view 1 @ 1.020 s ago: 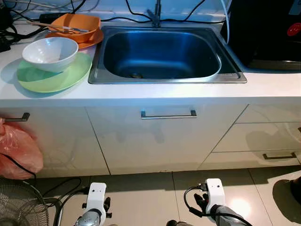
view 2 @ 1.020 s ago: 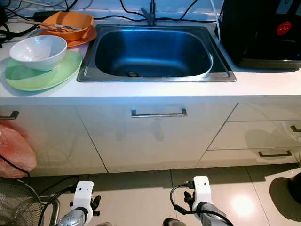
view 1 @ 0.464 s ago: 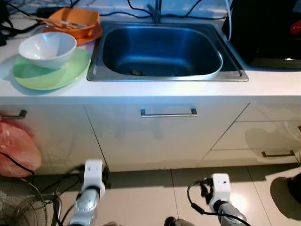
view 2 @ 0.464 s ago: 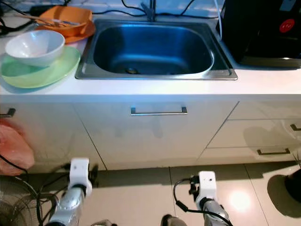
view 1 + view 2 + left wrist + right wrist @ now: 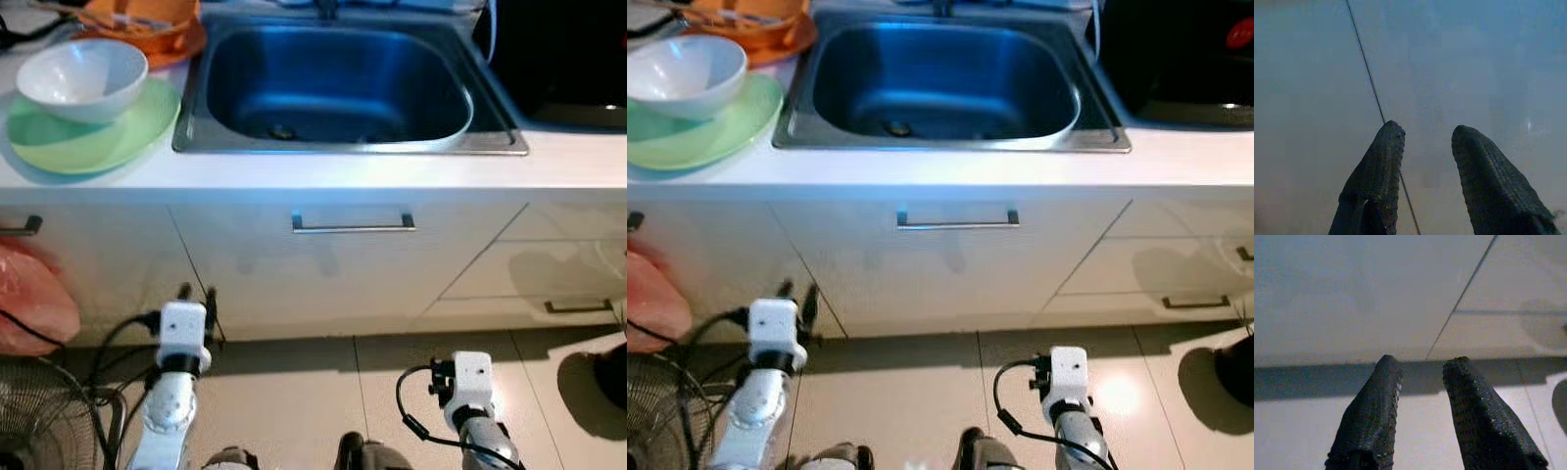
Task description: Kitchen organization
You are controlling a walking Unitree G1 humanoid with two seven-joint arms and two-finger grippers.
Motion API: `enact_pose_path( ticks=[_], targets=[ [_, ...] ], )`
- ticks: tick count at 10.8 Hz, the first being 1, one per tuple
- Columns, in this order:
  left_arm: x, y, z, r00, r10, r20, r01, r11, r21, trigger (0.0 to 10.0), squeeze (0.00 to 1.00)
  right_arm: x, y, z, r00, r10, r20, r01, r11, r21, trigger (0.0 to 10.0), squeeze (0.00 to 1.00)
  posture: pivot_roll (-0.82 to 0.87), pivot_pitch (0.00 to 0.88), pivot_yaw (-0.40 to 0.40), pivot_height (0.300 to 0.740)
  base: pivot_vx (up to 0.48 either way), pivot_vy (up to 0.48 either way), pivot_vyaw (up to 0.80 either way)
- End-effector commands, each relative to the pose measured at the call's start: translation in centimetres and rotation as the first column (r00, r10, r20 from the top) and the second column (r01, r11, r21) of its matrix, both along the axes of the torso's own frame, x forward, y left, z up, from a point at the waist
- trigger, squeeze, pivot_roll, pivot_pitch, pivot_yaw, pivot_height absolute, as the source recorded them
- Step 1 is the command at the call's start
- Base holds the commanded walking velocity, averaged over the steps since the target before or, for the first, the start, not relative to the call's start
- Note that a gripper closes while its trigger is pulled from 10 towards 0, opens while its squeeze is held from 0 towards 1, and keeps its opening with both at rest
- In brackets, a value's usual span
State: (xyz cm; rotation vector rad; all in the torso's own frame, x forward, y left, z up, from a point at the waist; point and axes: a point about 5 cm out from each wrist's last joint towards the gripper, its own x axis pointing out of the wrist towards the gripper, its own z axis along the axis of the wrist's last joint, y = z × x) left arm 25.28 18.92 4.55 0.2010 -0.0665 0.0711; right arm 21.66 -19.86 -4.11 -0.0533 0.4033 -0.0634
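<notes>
A home kitchen, seen from above the counter.

A steel sink [image 5: 338,93] is set into a white counter [image 5: 323,176], with a tap at its far edge. To the left sit a white bowl [image 5: 80,78] on a green plate [image 5: 93,137] and orange dishes [image 5: 137,20] farther back. Below are white cabinet doors with a bar handle [image 5: 353,223], drawers at right, and a tiled floor [image 5: 294,392].
</notes>
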Motion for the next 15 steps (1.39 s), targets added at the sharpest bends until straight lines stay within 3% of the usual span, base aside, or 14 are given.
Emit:
enact_pose_path(
  ticks=[1,2,3,4,5,7,10,12,14,15],
  targets=[
    [-0.1,0.1,0.1,1.000,0.003,-0.004,-0.003,0.999,0.041,10.0,0.00,2.1,-2.0,3.1,0.981,-0.011,0.192,0.016,1.000,-0.024,10.0,0.00,0.13,0.222,-0.051,0.740,0.000,0.000,0.00],
    [0.4,0.3,1.3,1.000,0.020,-0.004,-0.019,0.982,0.186,10.0,0.00,4.6,-3.3,7.2,0.922,0.013,0.388,0.009,0.998,-0.055,10.0,0.00,0.13,0.225,-0.052,0.740,0.000,0.000,0.00],
    [0.9,-0.3,3.6,0.997,0.005,0.076,-0.026,0.960,0.278,10.0,0.00,5.3,-2.7,9.3,0.881,0.027,0.472,0.006,0.998,-0.067,10.0,0.00,0.13,0.224,-0.053,0.740,0.000,0.000,0.00],
    [1.6,-2.8,6.5,0.985,-0.030,0.169,-0.016,0.964,0.264,10.0,0.00,6.1,-2.4,12.1,0.827,0.030,0.561,0.012,0.997,-0.071,10.0,0.00,0.13,0.224,-0.053,0.740,0.000,0.000,0.00],
    [1.7,-3.0,8.7,0.963,-0.017,0.267,-0.022,0.990,0.141,10.0,0.00,6.8,-2.1,14.2,0.782,0.032,0.623,0.019,0.997,-0.076,10.0,0.00,0.12,0.225,-0.055,0.740,0.000,0.000,0.00],
    [1.5,-2.5,11.9,0.936,-0.013,0.351,-0.013,0.997,0.071,10.0,0.00,7.1,-1.4,16.7,0.733,0.042,0.679,0.006,0.998,-0.068,10.0,0.00,0.13,0.225,-0.055,0.740,0.000,0.000,0.00],
    [1.8,-3.4,15.8,0.902,-0.061,0.428,0.023,0.995,0.092,10.0,0.00,7.7,-0.7,20.9,0.667,0.035,0.745,-0.006,0.999,-0.042,10.0,0.00,0.13,0.224,-0.058,0.740,0.000,0.000,0.00],
    [2.5,-4.1,16.9,0.889,-0.101,0.446,0.066,0.994,0.093,10.0,0.00,8.6,0.0,22.4,0.643,0.043,0.765,-0.035,0.999,-0.027,10.0,0.00,0.13,0.216,-0.057,0.740,0.000,0.000,0.00],
    [3.6,-4.5,18.2,0.880,-0.109,0.462,0.085,0.994,0.073,10.0,0.00,9.8,1.7,24.0,0.627,0.076,0.775,-0.101,0.995,-0.016,10.0,0.00,0.13,0.207,-0.058,0.740,0.000,0.000,0.00],
    [5.0,-4.8,19.4,0.875,-0.113,0.471,0.101,0.994,0.052,10.0,0.00,11.1,3.8,25.0,0.622,0.104,0.776,-0.170,0.985,0.004,10.0,0.00,0.15,0.190,-0.058,0.740,0.000,0.000,0.00]
  ],
)
